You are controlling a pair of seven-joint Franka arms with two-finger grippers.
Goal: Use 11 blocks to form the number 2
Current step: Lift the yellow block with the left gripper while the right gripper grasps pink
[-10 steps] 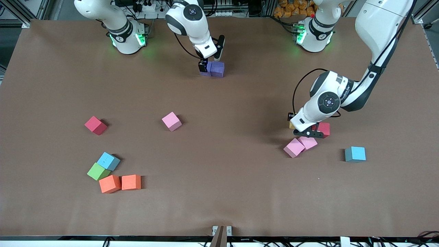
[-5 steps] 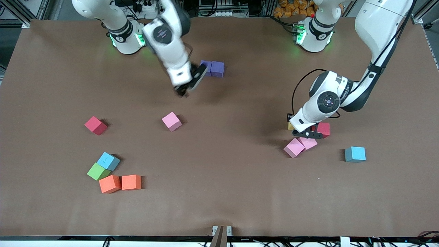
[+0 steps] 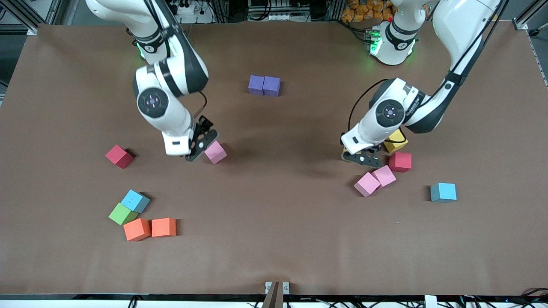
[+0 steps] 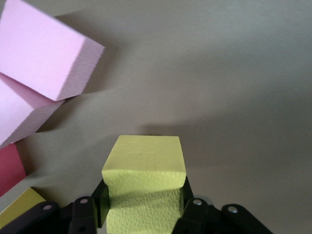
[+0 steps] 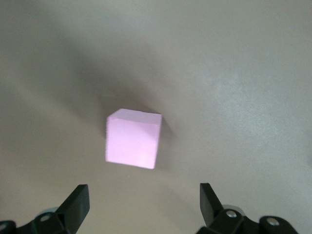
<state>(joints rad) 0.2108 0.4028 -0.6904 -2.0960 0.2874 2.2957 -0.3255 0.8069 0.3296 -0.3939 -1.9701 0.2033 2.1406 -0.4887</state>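
Two purple blocks are parked side by side and touching, up near the robots' bases in the middle of the table. That's all that's there of the number 2 so far.

The right gripper is hung over a lone pink block, fingers spread wide with the cube seen between them in the right wrist view, not gripped.

A yellow block is pinched in the left gripper, lifted just over the table beside a pair of touching pink blocks. A second yellow block and a red block are sat close by, and a light blue block is found farther toward the left arm's end.

Toward the right arm's end, another red block is left alone. Nearer the front camera, a blue block, a green block and two orange blocks are bunched together.
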